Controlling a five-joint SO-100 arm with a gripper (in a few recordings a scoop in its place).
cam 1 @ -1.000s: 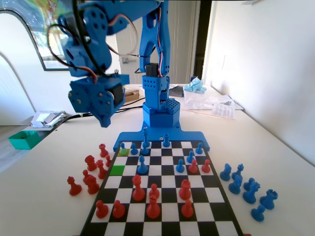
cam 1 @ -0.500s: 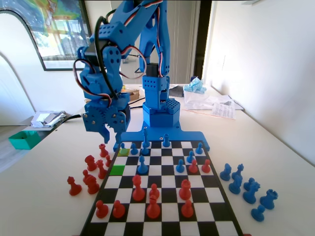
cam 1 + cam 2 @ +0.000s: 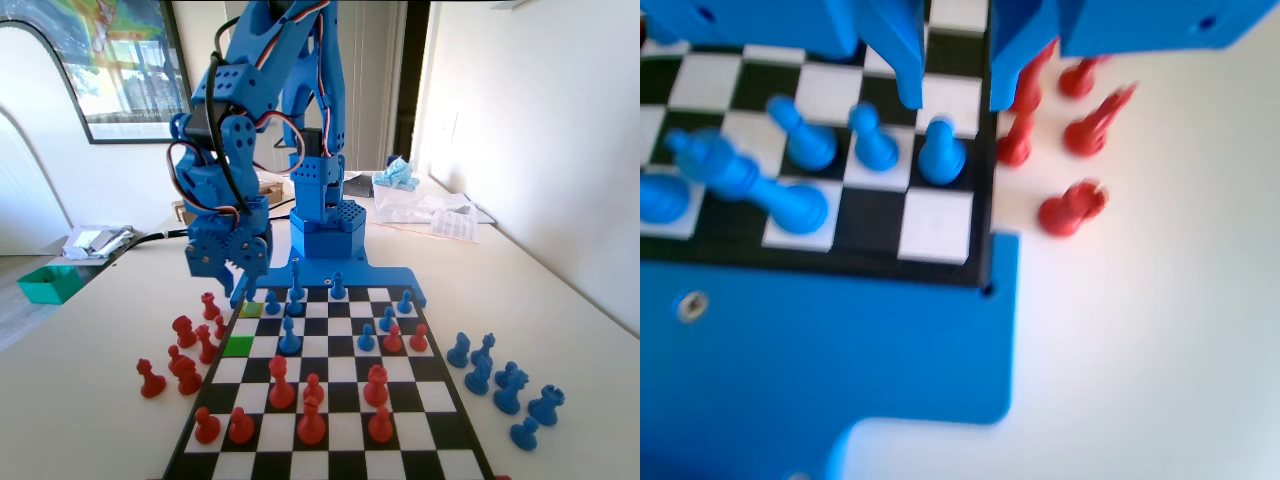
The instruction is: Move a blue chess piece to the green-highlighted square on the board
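Note:
In the fixed view my gripper hangs open just over the far left corner of the board. A small blue pawn stands under it on the paler yellow-green square. The bright green square lies two rows nearer the camera and holds nothing. In the wrist view the gripper has its two jaws apart with nothing between them. That blue pawn stands just below the gap, in the column along the edge of the board.
More blue pawns and a taller blue piece stand close beside the edge pawn. Several captured red pieces crowd the table left of the board, near the green square. Several blue pieces stand off the board's right side.
The arm has swung down and to the right from high on the left, bringing the open gripper low over the board's far left corner. No piece has moved.

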